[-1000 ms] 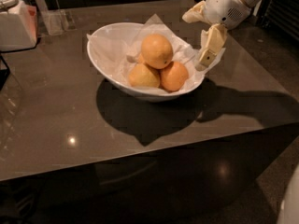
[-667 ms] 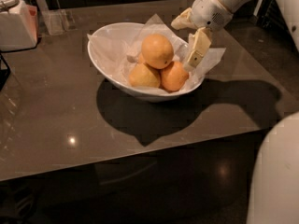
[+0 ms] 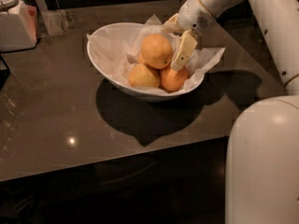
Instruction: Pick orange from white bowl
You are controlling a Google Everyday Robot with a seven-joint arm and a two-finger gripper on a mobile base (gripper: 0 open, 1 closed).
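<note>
Logging left to right across the table (image 3: 46, 115), a glossy dark grey-brown top that showed a small glint of light near its front edge. At the far left corner stood a white boxy container (image 3: 16, 24) with a rounded lid and a reddish patch on its right side. Just beside it was a clear plastic stand (image 3: 53, 20).

The white bowl (image 3: 100, 62) sat toward the far edge, about mid-table. It was wide, glossy ceramic with a slanted oval rim. Crumpled white paper (image 3: 208, 59) lined it and stuck out past the rim on the right.

The fruit was piled inside the bowl. A smaller yellowish fruit (image 3: 143, 75) lay low on the left. The orange (image 3: 157, 50) sat on top, large, round and dimpled, with a dark stem dot. A deeper reddish-orange fruit (image 3: 172, 78) lay low on the right.

The gripper (image 3: 176, 37) was over the bowl's right half. Its cream fingers (image 3: 184, 50) were spread: one hung down just beside the orange's right flank, the other sat behind its upper right. The white arm (image 3: 271, 27) ran toward the far right corner, and a smooth white robot body (image 3: 261, 162) stood at the front right.
</note>
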